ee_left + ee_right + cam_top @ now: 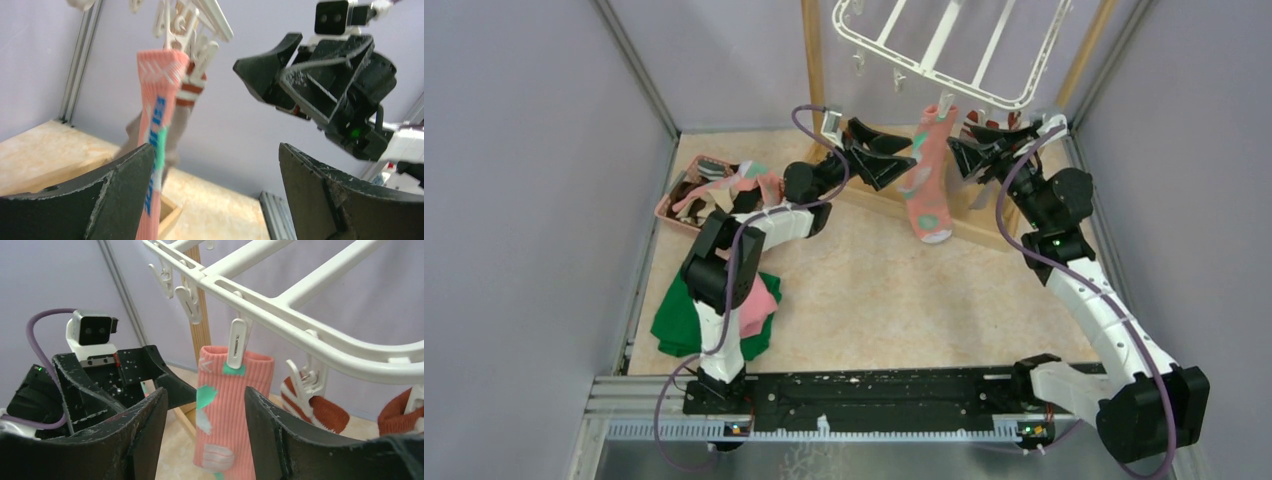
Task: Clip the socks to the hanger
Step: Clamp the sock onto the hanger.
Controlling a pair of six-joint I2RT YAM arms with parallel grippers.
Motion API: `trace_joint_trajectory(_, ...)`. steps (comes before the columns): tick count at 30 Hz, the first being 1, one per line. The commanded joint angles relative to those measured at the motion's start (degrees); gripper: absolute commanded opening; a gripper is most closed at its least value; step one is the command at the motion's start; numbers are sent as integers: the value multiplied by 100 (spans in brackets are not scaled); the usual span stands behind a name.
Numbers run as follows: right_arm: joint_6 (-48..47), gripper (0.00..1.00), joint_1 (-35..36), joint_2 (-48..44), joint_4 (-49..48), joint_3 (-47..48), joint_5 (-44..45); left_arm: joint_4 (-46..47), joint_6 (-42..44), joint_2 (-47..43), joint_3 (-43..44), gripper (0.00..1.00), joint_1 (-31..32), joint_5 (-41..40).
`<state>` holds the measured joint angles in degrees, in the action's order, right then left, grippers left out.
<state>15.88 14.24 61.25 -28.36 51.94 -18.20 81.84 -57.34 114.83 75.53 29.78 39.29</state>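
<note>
The hanger (954, 50) is hung high from the wooden stand (812, 70), and every place here is reckoned from it. Just below its near rim the two grippers are turned toward each other: the left gripper (215, 195) is spread wide with nothing held, and the right gripper (202, 435) is parted to a middling gap, with nothing gripped either. Between them a salmon sock (927, 185) is seen hanging straight down from that rim, its cuff pinched by a white clip (235, 347). Further along the same rim, grey socks (325, 412) with rust-and-white striped cuffs are clipped as well. This sock's clipping is judged done, so letting go appears to be the step in hand. The next move likely calls for a reach down and to the left of the hanger, where unclipped socks (724, 185) are heaped in a pink tray (666, 210) — one to be picked by its cuff, then a free clip pressed open. The hanger's hook is cut off at the top edge, the heap cannot be counted, and the clip's bite cannot be judged from the blurred left wrist view.
</note>
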Motion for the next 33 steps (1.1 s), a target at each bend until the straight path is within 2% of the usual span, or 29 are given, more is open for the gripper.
trace_joint_trajectory(1, -226, 58, 42, -400, 70, -207, -280, 266, 934, -950, -1014, 98, -87, 191)
trace_joint_trajectory(4, -250, 58, 44, -699, -3, -552, -515, -480, 1870, -1642, -1815, 97, -123, 167)
trace_joint_trajectory(8, -332, 59, 58, -1042, -79, -1036, -831, -2070, 3226, -2625, -2546, 97, -196, -128)
trace_joint_trajectory(12, -308, 61, 121, -1322, -450, -1608, -1050, -4069, 4162, -3455, -2683, 98, -387, -625)
trace_joint_trajectory(15, -180, 63, 222, -1378, -958, -2161, -1235, -5480, 4517, -3829, -2623, 99, -526, -1505)
trace_joint_trajectory(19, -214, 64, 360, -1384, -1176, -2728, -1226, -5939, 4430, -4032, -2749, 99, -867, -2156)
trace_joint_trajectory(25, 106, 64, 360, -1290, -1598, -3240, -1163, -5889, 3517, -3599, -2882, 99, -1552, -2725)
trace_joint_trajectory(28, 266, 64, 360, -1076, -1785, -3276, -1092, -6065, 2871, -3151, -2715, 98, -1784, -3203)
trace_joint_trajectory(33, 391, 64, 360, -844, -1916, -3278, -1058, -6867, 2684, -2675, -2139, 92, -1827, -4087)
